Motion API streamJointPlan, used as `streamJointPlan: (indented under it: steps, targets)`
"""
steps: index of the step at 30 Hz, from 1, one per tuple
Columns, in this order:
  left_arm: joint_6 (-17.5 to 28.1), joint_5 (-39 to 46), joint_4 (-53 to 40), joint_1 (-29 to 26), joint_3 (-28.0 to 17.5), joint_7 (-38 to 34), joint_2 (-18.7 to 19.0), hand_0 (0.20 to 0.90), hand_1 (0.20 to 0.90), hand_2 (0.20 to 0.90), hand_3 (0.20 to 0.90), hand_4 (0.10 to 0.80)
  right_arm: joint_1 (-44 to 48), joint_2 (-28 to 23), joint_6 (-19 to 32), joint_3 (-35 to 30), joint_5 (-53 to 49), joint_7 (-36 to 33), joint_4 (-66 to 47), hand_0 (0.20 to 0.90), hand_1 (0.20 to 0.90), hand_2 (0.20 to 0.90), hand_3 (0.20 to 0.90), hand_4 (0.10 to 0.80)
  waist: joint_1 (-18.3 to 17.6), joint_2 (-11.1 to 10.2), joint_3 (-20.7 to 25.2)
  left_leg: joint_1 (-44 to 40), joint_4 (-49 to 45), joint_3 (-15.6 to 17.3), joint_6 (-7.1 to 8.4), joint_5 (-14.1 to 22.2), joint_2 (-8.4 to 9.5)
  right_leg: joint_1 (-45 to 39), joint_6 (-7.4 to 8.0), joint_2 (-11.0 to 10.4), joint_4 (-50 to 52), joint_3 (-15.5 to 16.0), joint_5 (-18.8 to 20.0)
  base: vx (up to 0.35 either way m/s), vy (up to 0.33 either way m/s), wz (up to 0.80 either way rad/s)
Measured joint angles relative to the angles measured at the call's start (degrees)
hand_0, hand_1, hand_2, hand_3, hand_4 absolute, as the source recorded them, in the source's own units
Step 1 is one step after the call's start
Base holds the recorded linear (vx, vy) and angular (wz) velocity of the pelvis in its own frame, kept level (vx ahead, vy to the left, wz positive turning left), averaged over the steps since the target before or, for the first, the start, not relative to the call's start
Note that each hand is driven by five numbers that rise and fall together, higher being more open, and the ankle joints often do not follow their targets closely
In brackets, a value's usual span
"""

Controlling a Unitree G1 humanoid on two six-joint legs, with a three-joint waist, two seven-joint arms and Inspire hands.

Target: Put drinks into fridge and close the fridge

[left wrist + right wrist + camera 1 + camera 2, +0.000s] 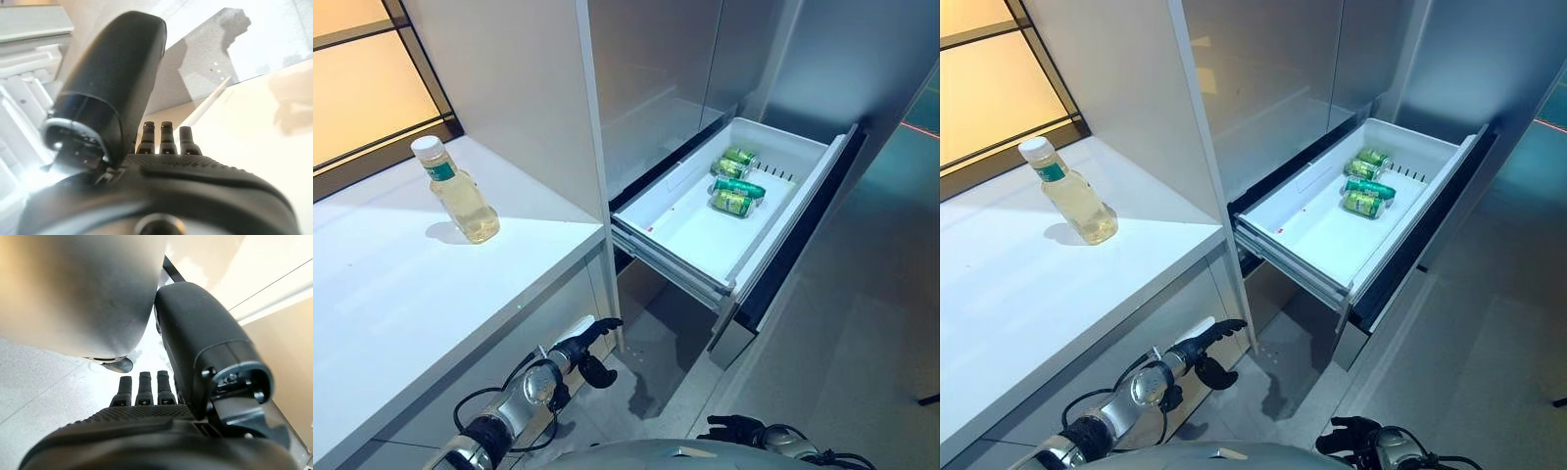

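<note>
Standing upright on the smooth white counter, a clear ribbed bottle; both hands relaxed, empty.

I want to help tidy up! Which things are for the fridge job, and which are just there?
For the job: bottle on the counter; green cans in the open fridge drawer.

Just there: window.
</note>
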State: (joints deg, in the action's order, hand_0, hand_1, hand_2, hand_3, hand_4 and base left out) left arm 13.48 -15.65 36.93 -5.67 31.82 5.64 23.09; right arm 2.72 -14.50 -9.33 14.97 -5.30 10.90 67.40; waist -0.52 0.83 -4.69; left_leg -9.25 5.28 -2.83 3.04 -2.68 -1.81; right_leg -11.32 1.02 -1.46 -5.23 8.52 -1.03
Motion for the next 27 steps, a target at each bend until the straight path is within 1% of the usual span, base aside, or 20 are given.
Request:
streamJointPlan:
  steps: [2, 4, 8, 13, 18, 22, 27]
  targets:
    - [-0.2, 1.2, -1.6, -0.1, 0.0, 2.1, 0.5, 0.9, 0.9, 0.9, 0.9, 0.8, 0.0, 0.0, -0.2, 0.0, 0.0, 0.0, 0.0, 0.9, 0.9, 0.9, 0.9, 0.8, 0.0, 0.0, 0.0, 0.0, 0.0, 0.0, 0.0, 0.0, 0.0, 0.0, 0.0, 0.0, 0.0, 0.0, 0.0, 0.0, 0.0, 0.0]
    - [-1.1, 4.8, -4.5, -0.1, 0.5, 5.3, 1.1, 0.9, 0.9, 0.9, 0.9, 0.8, 0.0, 0.0, -0.2, 0.1, 0.3, 0.0, -0.1, 0.9, 0.9, 0.9, 0.9, 0.8, 0.0, 0.0, 0.0, 0.0, 0.0, 0.0, 0.0, 0.0, 0.0, 0.0, 0.0, 0.0, 0.0, 0.0, 0.0, 0.0, 0.0, 0.0]
    - [-1.2, 10.8, -9.3, -0.1, 2.0, 8.9, 1.8, 0.9, 0.9, 0.9, 0.9, 0.8, 0.0, 0.0, -0.2, 0.1, 0.4, 0.0, -0.2, 0.9, 0.9, 0.9, 0.9, 0.8, 0.1, 0.1, 0.0, 0.0, 0.0, -0.1, 0.0, 0.0, 0.0, 0.0, 0.0, 0.0, 0.0, 0.0, 0.0, 0.0, 0.0, 0.0]
    - [-0.8, 14.0, -14.4, -0.1, 2.2, 9.6, 1.9, 0.9, 0.9, 0.9, 0.9, 0.8, -0.2, 0.0, -0.3, 1.5, 0.8, -0.4, -1.1, 0.9, 0.9, 0.9, 0.9, 0.8, 0.2, 0.1, 0.0, 0.1, 0.0, -0.3, 0.05, 0.0, -0.02, 0.0, 0.0, 0.1, 0.0, 0.2, 0.0, 0.0, 0.0, 0.0]
    - [-0.7, 17.6, -19.9, -0.5, 2.2, 12.3, 3.0, 0.9, 0.9, 0.9, 0.9, 0.8, -0.5, 0.0, -0.2, 1.6, 0.8, -0.4, -1.3, 0.9, 0.9, 0.9, 0.9, 0.8, 0.4, 0.1, 0.0, 0.6, 0.0, -0.7, 0.1, -0.2, -0.01, 0.2, 0.0, 0.1, 0.0, 0.5, 0.0, -0.007, -0.028, 0.05]
    - [-0.7, 23.3, -24.0, -1.9, 2.1, 14.9, 3.5, 0.9, 0.9, 0.9, 0.9, 0.8, -0.5, 0.0, -0.2, 1.6, 0.9, -0.5, -1.4, 0.9, 0.9, 0.9, 0.9, 0.8, 0.5, 0.2, 0.0, 1.1, -0.1, -1.4, 0.08, -0.5, 0.08, 0.5, 0.0, 0.1, 0.0, 1.2, 0.0, -0.009, -0.026, 0.08]
    - [-0.7, 29.7, -33.4, -3.0, 1.6, 14.9, 4.8, 0.9, 0.9, 0.9, 0.9, 0.8, -0.8, -0.1, -0.3, 1.8, 0.9, -0.6, -2.0, 0.9, 0.9, 0.9, 0.9, 0.8, 0.7, 0.2, 0.0, 1.6, -0.2, -1.7, 0.09, -0.7, 0.12, 0.8, 0.0, 0.2, 0.0, 1.5, 0.0, -0.009, -0.027, 0.04]
